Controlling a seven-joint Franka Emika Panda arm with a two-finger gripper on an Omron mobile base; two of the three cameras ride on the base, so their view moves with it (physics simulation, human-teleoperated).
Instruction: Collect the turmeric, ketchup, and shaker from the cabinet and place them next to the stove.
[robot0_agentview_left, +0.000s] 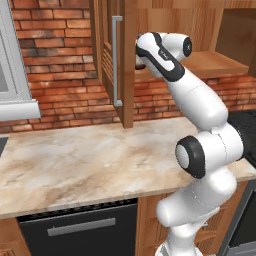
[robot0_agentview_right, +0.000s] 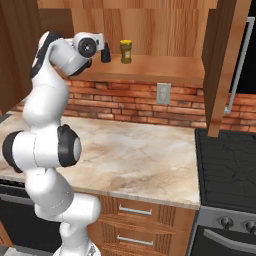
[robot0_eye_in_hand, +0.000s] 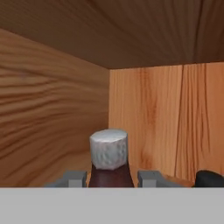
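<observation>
Ketchup (robot0_eye_in_hand: 110, 168) clamped within gripper (robot0_eye_in_hand: 111, 178).

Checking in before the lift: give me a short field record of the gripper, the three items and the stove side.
gripper: inside the cabinet, fingers closed either side of the ketchup neck, below its pale grey cap
shaker: upright on the shelf, beside the hand
turmeric: upright on the shelf, right of the shaker
stove: nothing beside it yet
counter: marbled beige

Turmeric (robot0_agentview_right: 126, 51), shaker (robot0_agentview_right: 105, 53) on cabinet (robot0_agentview_right: 165, 68) shelf
</observation>
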